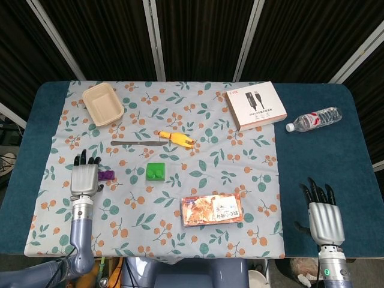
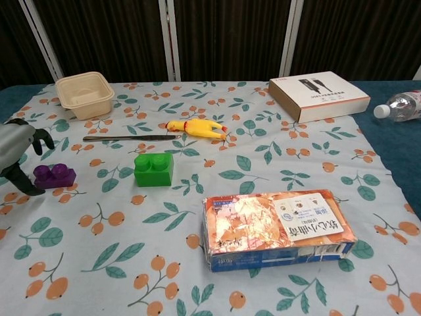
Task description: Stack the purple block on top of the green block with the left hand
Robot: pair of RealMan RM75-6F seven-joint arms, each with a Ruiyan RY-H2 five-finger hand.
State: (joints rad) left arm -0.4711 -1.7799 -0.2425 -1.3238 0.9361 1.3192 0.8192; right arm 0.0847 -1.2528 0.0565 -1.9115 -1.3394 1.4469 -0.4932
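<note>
Head view. A floral cloth [image 1: 240, 162] covers the middle of the dark blue table [image 1: 324, 150], leaving bare blue strips at the left and right edges. The small purple two-stud plastic block [image 1: 106, 175] lies near the cloth's left side; the left hand [image 1: 84, 178] sits just beside it on its left, fingers extended and apart, holding nothing, and whether they touch the block cannot be told. The green two-stud plastic block [image 1: 155, 171] stands to the right of the purple one, with bare cloth between them. A table knife [image 1: 135, 143] and a yellow rubber chicken toy [image 1: 176, 138] lie behind both blocks. A beige paper food tray [image 1: 103, 104] occupies the far left corner, a white cable box [image 1: 255, 105] the far right of the cloth, and a clear plastic water bottle [image 1: 314, 119] rests on bare table. An orange snack packet [image 1: 212, 209] lies near the front edge. The right hand [image 1: 324, 217] is at the front right, well apart from everything, fingers spread and empty.

Chest view. The left hand [image 2: 16, 155] enters at the left edge, fingers curved around the purple block [image 2: 54, 176] without gripping it. The block is translucent violet with two round studs, flat on the cloth. The green block [image 2: 154, 169] stands to its right, studs upward. The right hand lies outside this view.
</note>
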